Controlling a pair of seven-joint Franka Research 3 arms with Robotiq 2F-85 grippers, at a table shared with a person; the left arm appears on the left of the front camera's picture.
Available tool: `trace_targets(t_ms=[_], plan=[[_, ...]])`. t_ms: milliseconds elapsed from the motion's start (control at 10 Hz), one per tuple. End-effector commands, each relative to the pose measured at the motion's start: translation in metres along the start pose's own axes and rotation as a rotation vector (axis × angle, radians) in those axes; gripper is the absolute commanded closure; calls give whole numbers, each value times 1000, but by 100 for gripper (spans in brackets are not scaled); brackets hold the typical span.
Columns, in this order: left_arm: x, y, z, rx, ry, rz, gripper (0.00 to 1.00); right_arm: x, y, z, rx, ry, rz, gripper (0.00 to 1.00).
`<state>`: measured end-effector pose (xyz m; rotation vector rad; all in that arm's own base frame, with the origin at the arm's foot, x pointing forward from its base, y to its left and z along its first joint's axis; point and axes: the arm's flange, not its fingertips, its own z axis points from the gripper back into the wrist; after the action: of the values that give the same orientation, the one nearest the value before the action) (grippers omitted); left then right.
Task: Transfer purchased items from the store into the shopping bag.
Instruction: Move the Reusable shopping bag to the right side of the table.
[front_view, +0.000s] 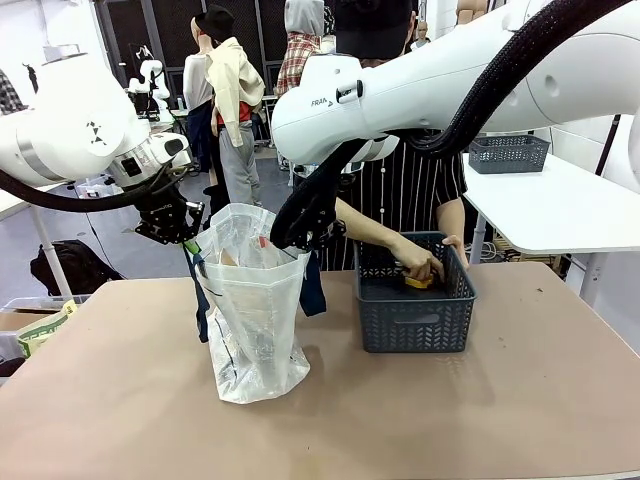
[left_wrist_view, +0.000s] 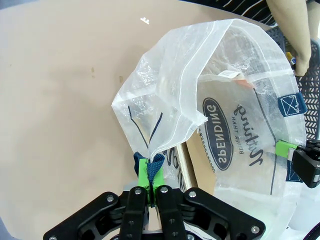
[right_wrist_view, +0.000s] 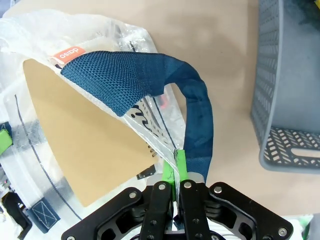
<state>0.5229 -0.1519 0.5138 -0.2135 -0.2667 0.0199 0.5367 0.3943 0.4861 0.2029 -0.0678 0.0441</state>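
Front view: my left gripper (front_view: 189, 238) and right gripper (front_view: 300, 240) clamp the bag (front_view: 255, 330) rim; a hand (front_view: 420, 264) grasps an item (front_view: 421, 283) in the basket (front_view: 415, 322).

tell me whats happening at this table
Both arms hold the shopping bag open on the table: the left gripper is shut on one rim, the right gripper on the opposite one. The person's hand is in the grey basket on a yellow item.

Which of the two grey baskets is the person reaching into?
The nearer basket, beside the bag: a hand is inside it. The other basket sits on the white table behind.
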Motion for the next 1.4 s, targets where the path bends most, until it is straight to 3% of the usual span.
trace_targets(t_ms=[0, 1300], plan=[[0, 0, 1, -1, -1, -1, 100, -1, -2, -1, 5, 9, -6, 100], [0, 0, 1, -1, -1, -1, 100, -1, -2, -1, 5, 9, -6, 100]])
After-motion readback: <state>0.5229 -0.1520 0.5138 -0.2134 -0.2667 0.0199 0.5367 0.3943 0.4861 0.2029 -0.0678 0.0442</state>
